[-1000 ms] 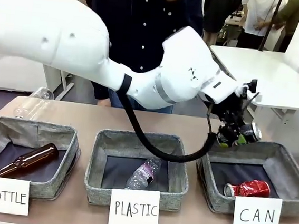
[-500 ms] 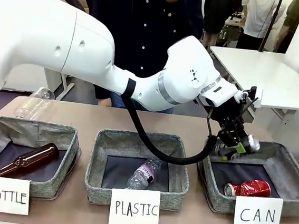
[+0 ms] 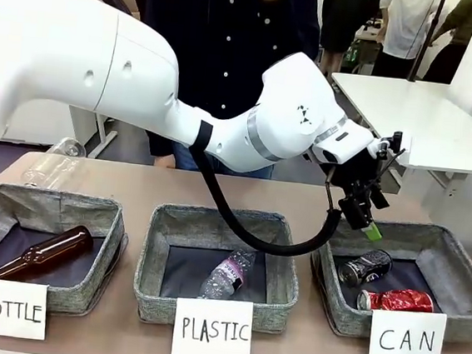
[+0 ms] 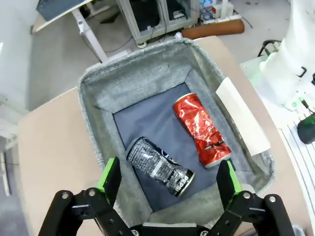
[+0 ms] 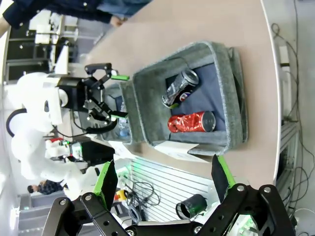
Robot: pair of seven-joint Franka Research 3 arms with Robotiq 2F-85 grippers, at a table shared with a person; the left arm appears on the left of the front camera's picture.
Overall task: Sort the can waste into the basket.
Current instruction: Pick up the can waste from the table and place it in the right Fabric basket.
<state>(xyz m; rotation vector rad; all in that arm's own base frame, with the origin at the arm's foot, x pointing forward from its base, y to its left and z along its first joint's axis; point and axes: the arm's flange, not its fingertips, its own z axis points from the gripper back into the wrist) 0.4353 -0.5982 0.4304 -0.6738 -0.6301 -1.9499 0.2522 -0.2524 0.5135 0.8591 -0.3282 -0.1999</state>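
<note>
The left gripper (image 3: 364,216) is hovering over the grey fabric rectangular basket (image 3: 463,273) fronted by a white handwritten "CAN" card (image 3: 405,338), its jaws spread wide and gripping nothing. Inside, the silver and black metal can (image 3: 364,266) is lying on the dark floor just beside the dented red can (image 3: 395,300). The right gripper (image 5: 162,174) is hanging wide open and empty.

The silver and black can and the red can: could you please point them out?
silver and black can (image 4: 160,166), left wrist view, middle of its side.
red can (image 4: 201,129), left wrist view, middle of its dented side.
</note>
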